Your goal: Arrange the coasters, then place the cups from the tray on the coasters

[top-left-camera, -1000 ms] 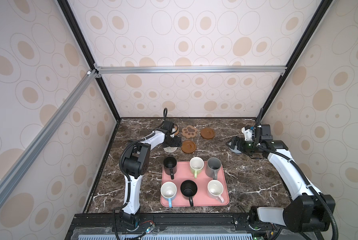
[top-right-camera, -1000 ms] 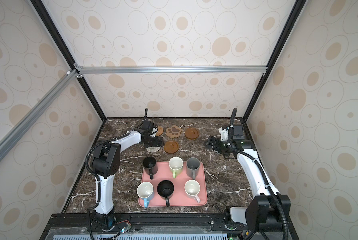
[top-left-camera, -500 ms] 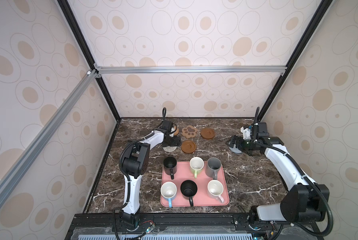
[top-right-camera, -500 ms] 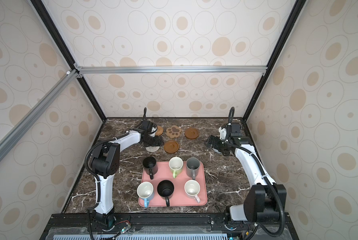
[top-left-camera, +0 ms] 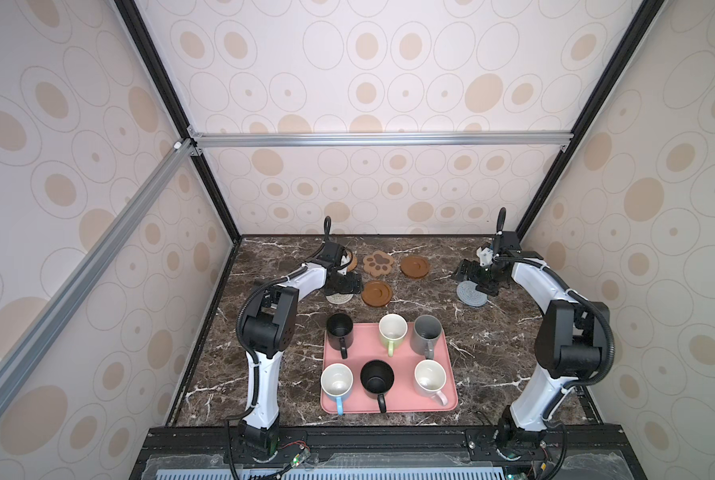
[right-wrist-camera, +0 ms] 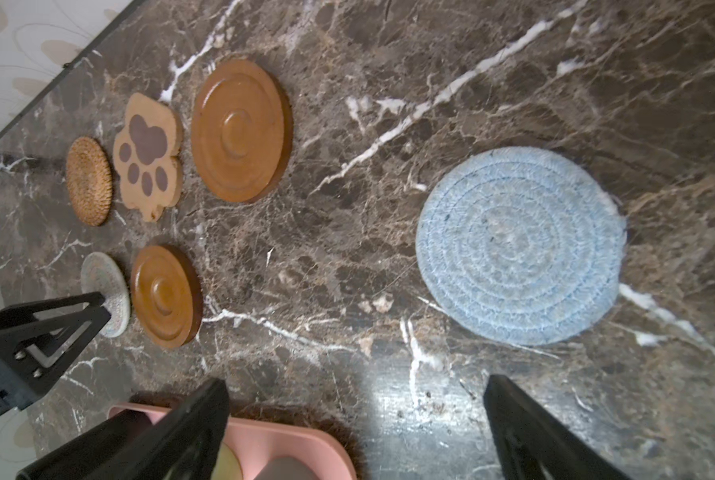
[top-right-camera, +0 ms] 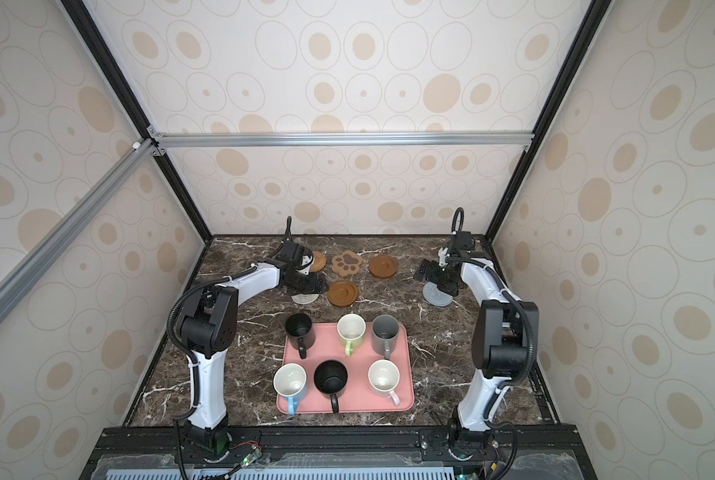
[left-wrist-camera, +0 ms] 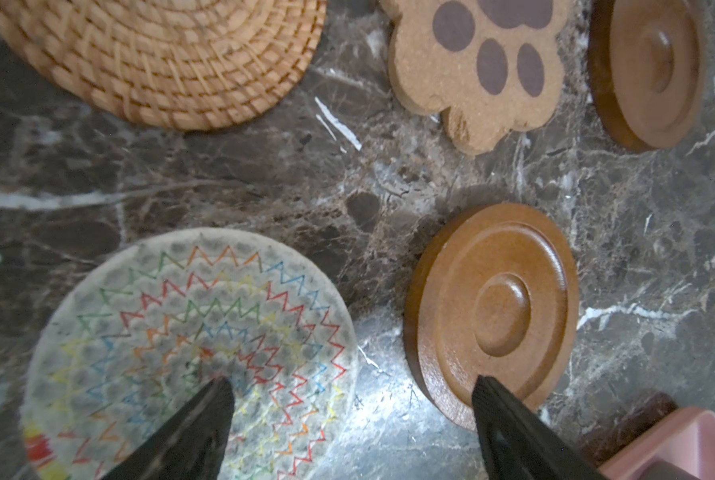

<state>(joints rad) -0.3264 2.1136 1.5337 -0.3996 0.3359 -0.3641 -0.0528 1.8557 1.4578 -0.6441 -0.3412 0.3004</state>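
Note:
Six coasters lie on the marble behind the pink tray [top-left-camera: 389,405]: rattan [top-left-camera: 350,262], paw-shaped [top-left-camera: 377,263], two brown wooden discs [top-left-camera: 414,266] [top-left-camera: 376,293], beige woven [top-left-camera: 340,297] and, apart at the right, grey-blue woven [top-left-camera: 472,294]. Several cups stand on the tray, among them a black one [top-left-camera: 340,328], a light green one [top-left-camera: 393,328] and a grey one [top-left-camera: 427,330]. My left gripper [left-wrist-camera: 349,384] is open, one fingertip over the beige woven coaster [left-wrist-camera: 181,332], the other over the near wooden disc [left-wrist-camera: 497,307]. My right gripper [right-wrist-camera: 355,382] is open over bare marble beside the grey-blue coaster [right-wrist-camera: 517,245].
Patterned walls and black frame posts close the marble table [top-left-camera: 493,353] at the back and both sides. A black rail [top-left-camera: 389,436] runs along the front edge. The tray's corner [right-wrist-camera: 289,440] lies off to the front-left of my right gripper.
My right arm has come down with its elbow sinking, and its gripper has drawn back from over the grey-blue coaster. The left arm has hardly moved.

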